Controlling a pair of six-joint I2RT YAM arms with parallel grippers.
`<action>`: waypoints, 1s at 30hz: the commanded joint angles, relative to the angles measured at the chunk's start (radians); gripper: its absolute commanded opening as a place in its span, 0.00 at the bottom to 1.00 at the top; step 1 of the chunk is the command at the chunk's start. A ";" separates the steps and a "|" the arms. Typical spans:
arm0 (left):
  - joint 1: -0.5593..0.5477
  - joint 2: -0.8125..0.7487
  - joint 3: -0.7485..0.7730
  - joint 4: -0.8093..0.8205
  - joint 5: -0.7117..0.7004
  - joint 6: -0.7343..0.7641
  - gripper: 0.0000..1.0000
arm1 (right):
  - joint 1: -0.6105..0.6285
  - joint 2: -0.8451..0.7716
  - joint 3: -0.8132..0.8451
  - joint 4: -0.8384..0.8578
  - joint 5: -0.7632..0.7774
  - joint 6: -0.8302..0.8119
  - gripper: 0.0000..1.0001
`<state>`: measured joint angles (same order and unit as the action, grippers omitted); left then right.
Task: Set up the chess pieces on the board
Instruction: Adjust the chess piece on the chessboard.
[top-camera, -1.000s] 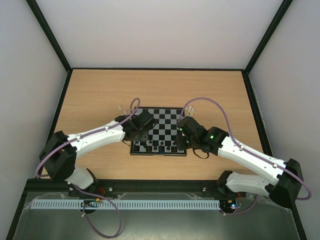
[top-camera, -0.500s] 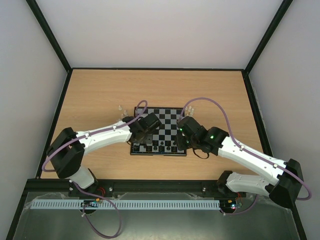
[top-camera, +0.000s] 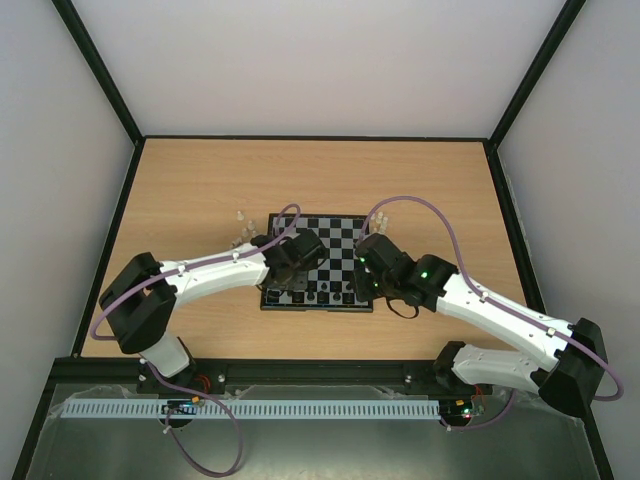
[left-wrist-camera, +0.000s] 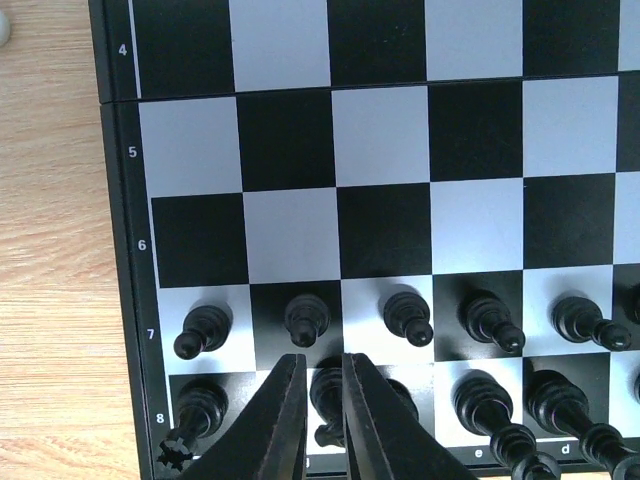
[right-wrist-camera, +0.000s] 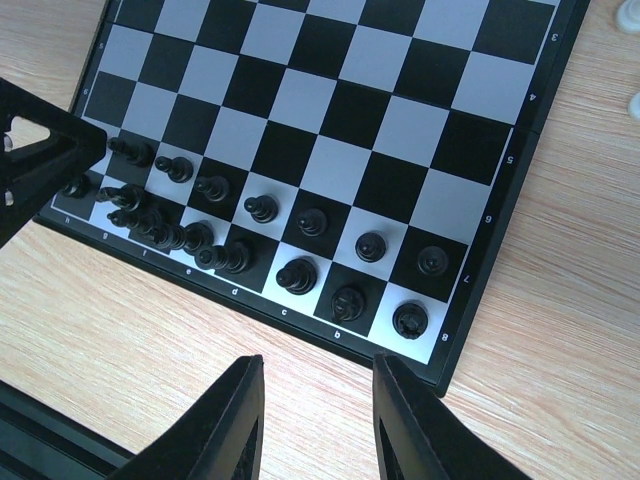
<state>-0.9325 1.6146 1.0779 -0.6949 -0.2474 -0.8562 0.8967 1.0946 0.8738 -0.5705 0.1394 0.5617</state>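
The board (top-camera: 330, 222) lies in the middle of the table, with black chess pieces (top-camera: 312, 292) filling its two nearest rows. My left gripper (top-camera: 300, 262) is low over the near left corner. In the left wrist view its jaws (left-wrist-camera: 322, 360) stand narrow around a black piece (left-wrist-camera: 328, 395) on row 8, behind a row of black pawns (left-wrist-camera: 305, 318). My right gripper (right-wrist-camera: 318, 365) is open and empty over bare wood, just off the near right edge of the board (right-wrist-camera: 350, 110). Whitish pieces (top-camera: 240, 218) stand off the board at the left, and more whitish pieces (top-camera: 380, 218) at the right.
The far rows of the board (left-wrist-camera: 380, 150) hold nothing. Whitish pieces (right-wrist-camera: 628, 15) show at the right wrist view's top right edge. The left arm's dark wrist (right-wrist-camera: 40, 160) reaches in at that view's left. Black frame rails (top-camera: 110, 240) border the wooden table.
My left gripper has moved right along the board's near rows and its jaws have narrowed around a black piece. The right arm has not moved.
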 joint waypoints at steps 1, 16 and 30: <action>-0.012 0.017 0.020 -0.012 -0.007 0.002 0.11 | -0.004 -0.016 -0.014 -0.019 0.008 -0.002 0.31; -0.028 0.062 0.024 0.029 0.046 0.030 0.10 | -0.004 -0.018 -0.019 -0.018 0.011 -0.001 0.31; -0.027 0.045 -0.003 0.013 0.034 0.029 0.10 | -0.004 -0.017 -0.021 -0.017 0.011 -0.003 0.31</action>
<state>-0.9508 1.6665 1.0809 -0.6636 -0.2066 -0.8330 0.8967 1.0939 0.8700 -0.5705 0.1398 0.5617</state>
